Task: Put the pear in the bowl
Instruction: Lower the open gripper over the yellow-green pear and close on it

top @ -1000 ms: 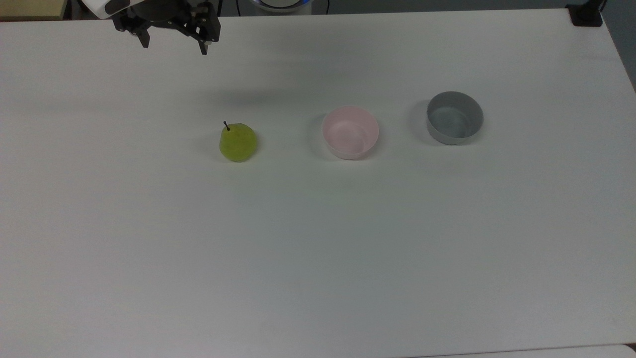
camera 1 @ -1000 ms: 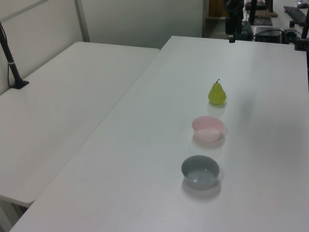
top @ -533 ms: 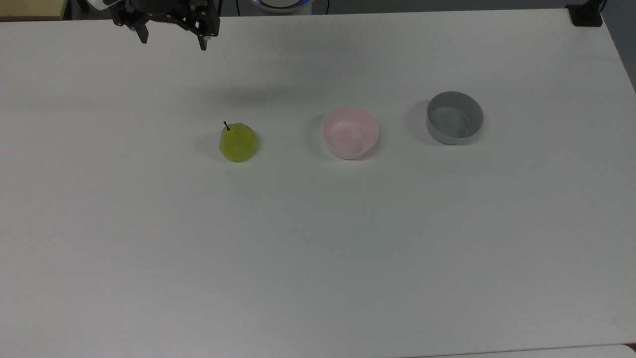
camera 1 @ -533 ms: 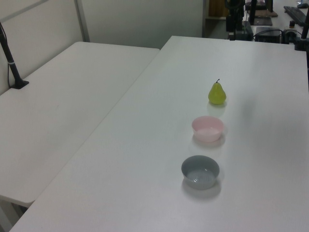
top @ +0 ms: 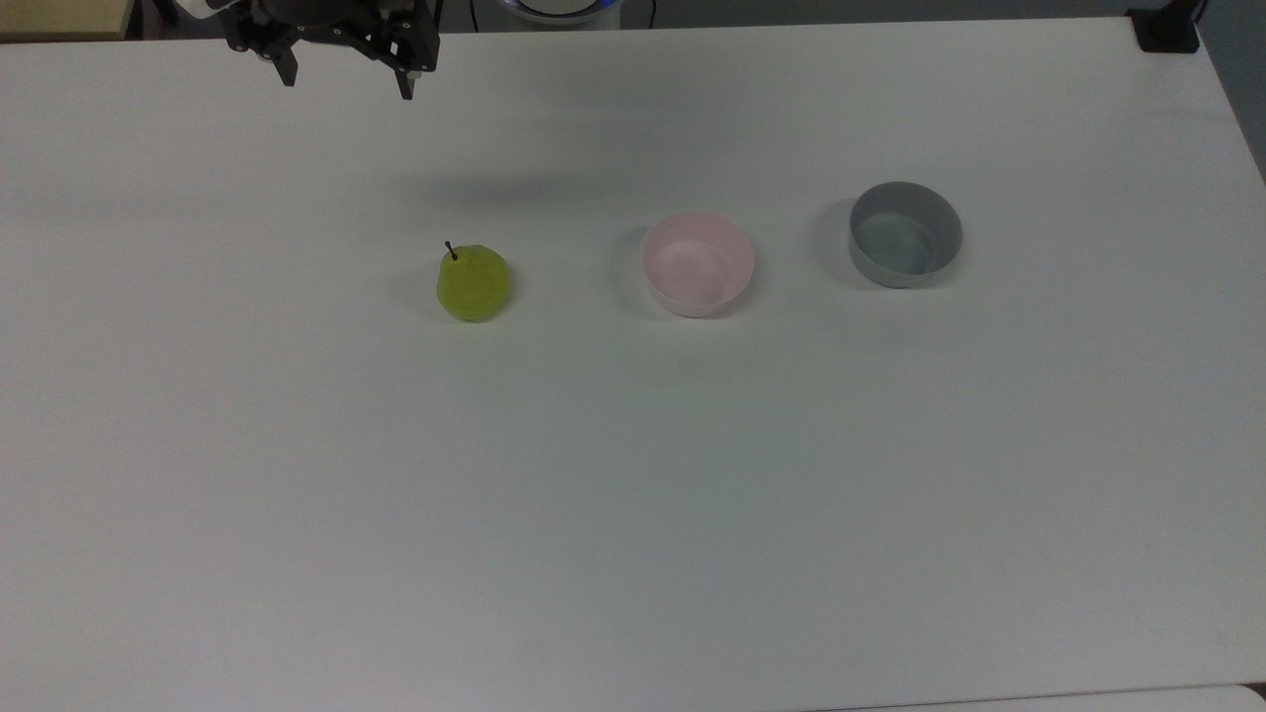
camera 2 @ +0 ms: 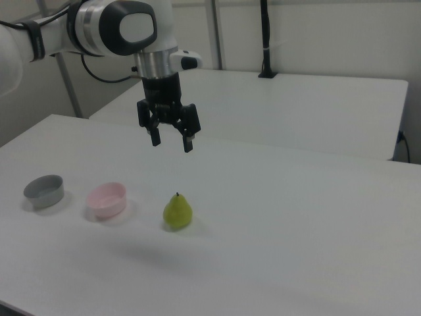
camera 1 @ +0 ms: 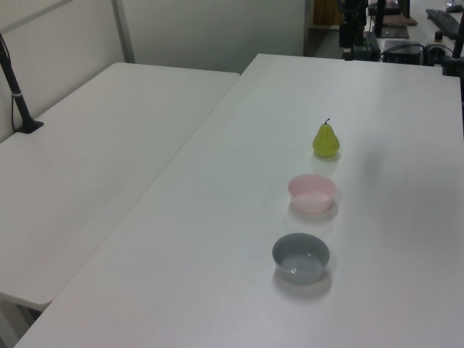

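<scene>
While the pear (top: 474, 284) stays put, the spread claw (camera 2: 171, 140) has risen slightly.

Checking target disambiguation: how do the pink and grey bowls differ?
The small round pale pink bowl sits next to the yellow-green pear; the small round grey bowl sits beyond it, farther from the pear. Colour differs: pink versus grey. Both are upright, empty, similar in size.

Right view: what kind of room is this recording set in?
Probably a robotics lab or office workspace. A robot arm's gripper hangs open over a plain white table holding a pear and two small bowls; a second white table and partition walls stand behind.
</scene>
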`<state>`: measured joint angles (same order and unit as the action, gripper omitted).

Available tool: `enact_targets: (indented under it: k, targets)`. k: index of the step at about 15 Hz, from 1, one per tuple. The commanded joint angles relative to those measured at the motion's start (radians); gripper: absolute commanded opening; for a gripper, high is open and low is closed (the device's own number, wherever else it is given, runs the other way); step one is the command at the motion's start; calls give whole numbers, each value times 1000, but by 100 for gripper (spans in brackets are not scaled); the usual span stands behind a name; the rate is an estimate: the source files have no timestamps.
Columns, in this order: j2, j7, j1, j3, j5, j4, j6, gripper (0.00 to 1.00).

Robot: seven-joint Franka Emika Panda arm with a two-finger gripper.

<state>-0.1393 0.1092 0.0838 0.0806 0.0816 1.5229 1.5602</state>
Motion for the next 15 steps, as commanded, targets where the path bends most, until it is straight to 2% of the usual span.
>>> enact_targets:
  k: [1,8,13,15]
  targets:
    - [4,-5,2,1,-19,5,-9,100]
    - [-58,-2,4,-1,-16,16,49,100]
    - [-173,7,-7,-8,-7,37,110,100]
    - [-213,7,-39,-10,-8,48,142,100]
